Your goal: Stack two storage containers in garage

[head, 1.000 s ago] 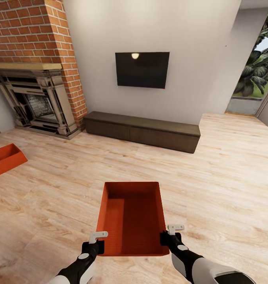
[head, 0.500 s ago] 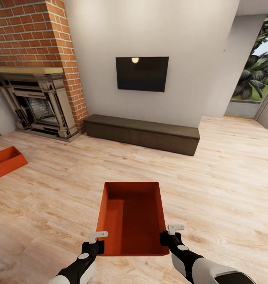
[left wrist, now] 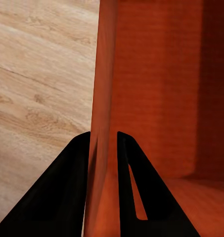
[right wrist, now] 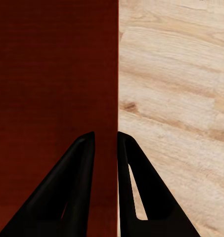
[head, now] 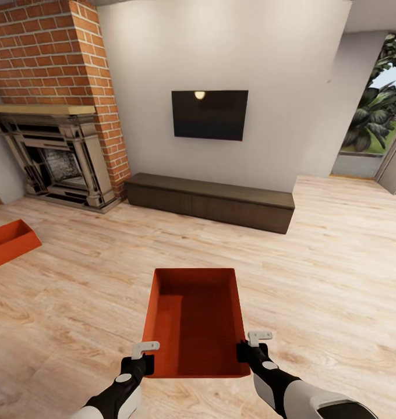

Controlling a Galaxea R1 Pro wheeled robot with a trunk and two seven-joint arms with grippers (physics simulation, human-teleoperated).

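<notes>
- whole head view shifted since a second ago: fireplace, tv and low cabinet now sit a little lower and look smaller, so base or head on the move, not the furniture.
- held container unchanged relative to both arms, carried in front of the trunk above the wood-plank floor.
- left gripper clamped on the container's left wall, right gripper clamped on its right wall; fingers straddling a wall in each wrist view.
- probably backing out of the living room; garage not yet reached.
- open top facing up, long axis running straight away from the robot toward the cabinet.
- second container resting on the planks at far left, near the fireplace, not yet collected.
</notes>
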